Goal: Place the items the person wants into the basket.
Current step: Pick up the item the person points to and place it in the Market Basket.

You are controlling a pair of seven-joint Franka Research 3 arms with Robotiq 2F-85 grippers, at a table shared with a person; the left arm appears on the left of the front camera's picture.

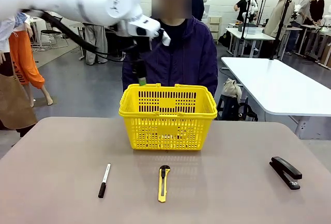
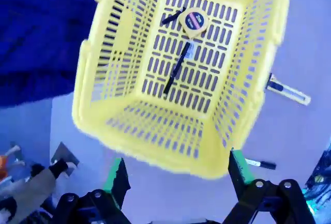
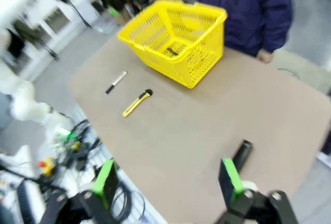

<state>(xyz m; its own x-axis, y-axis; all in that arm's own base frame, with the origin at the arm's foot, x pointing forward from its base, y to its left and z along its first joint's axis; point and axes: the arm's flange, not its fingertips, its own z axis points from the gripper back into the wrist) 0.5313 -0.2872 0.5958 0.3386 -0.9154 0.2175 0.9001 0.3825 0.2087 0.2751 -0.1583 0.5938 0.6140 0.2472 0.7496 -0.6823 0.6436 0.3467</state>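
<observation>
Across the table in the front view, the left gripper hangs fingers-down over the far-left rim of the yellow basket, right in front of the person. The item not in yet is the marker. It's on the tabletop on the robot's left side, well apart from the basket and closer to the robot's edge. So from that gripper it's down, back toward the robot and a touch left. Its long axis runs roughly near-to-far, black cap at the near end. The left arm is stretched out high, and I'd say it's the handier one for that side. The utility knife lies near the marker and the stapler is way off right; neither is wanted.

Left wrist view: jaws spread wide, nothing between the green pads. Below them, the tape measure and the pen lie on the basket floor, and the marker peeks out past the rim.

Right wrist view: the right gripper is wide open and empty too, high above the table's right corner, far from the marker. It's too blurry here to tell which end is the cap.
</observation>
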